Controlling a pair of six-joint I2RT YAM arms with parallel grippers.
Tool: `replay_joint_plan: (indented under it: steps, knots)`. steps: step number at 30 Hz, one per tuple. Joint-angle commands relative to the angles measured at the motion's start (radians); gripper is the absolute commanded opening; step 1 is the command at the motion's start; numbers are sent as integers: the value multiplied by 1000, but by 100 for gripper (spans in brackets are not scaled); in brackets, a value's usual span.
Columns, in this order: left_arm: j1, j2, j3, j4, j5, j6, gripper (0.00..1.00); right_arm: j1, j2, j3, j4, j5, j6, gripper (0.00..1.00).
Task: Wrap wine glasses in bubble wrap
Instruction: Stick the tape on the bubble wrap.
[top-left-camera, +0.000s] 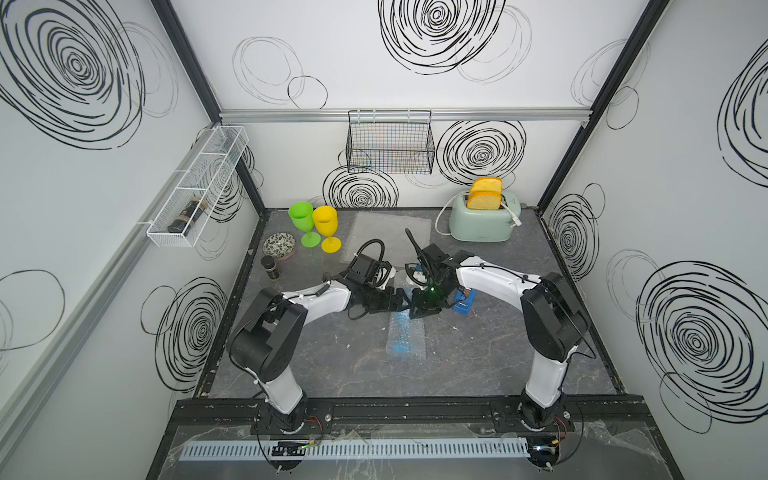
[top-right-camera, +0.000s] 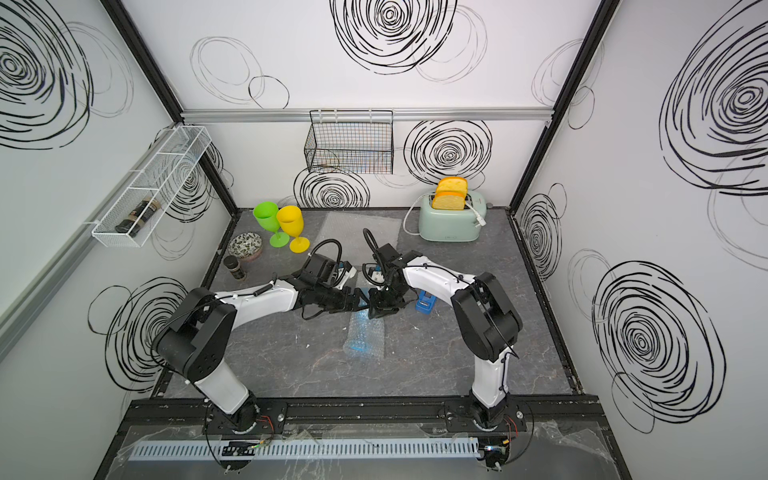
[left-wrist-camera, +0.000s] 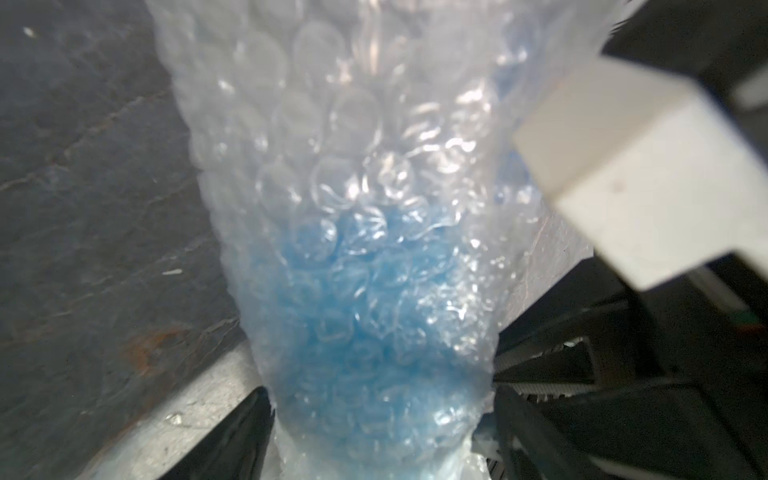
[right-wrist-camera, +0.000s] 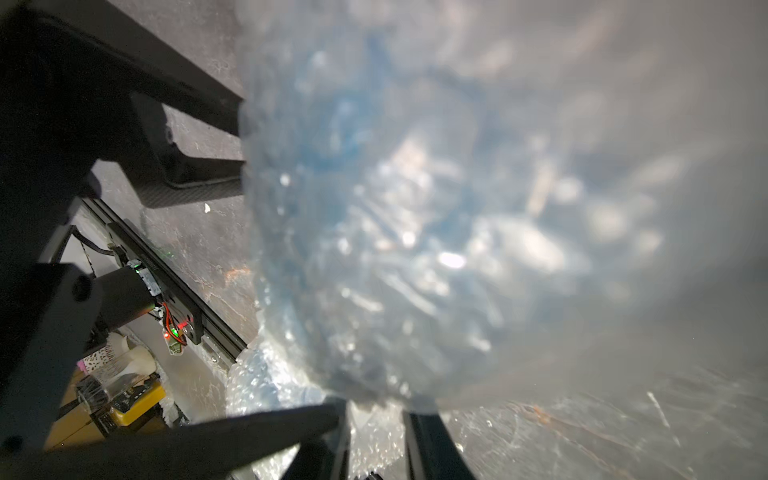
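A blue wine glass rolled in bubble wrap lies on the dark table, in both top views. Both grippers meet at its far end. My left gripper stands open with its jaws wide on either side of the bundle, and the film reaches both fingers. My right gripper is part open at a fold of the bubble wrap. The green wine glass and the yellow wine glass stand upright and bare at the back left. A flat sheet of bubble wrap lies behind the arms.
A blue tape dispenser sits just right of the right gripper. A patterned bowl and a dark jar are at the left edge. A mint toaster stands at the back right. A wire basket hangs on the back wall.
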Motion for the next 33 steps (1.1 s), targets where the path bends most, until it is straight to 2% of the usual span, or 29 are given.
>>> replay_joint_plan:
  steps: [1,4,13,18,25,33]
  knots:
    - [3,-16,21,20,96,1,89,2,31,36,22,8,-10,27]
    - [1,-16,21,13,112,15,91,6,28,40,28,-2,-9,27]
    - [-18,-4,16,-56,6,114,92,10,28,65,23,-17,-13,27]
    - [-37,16,25,-74,-18,139,88,16,33,70,29,-24,-16,27]
    - [-38,29,25,-88,-85,142,73,14,21,72,21,-25,-25,28]
    - [-40,37,32,-97,-115,149,73,-16,-60,17,10,-30,-45,40]
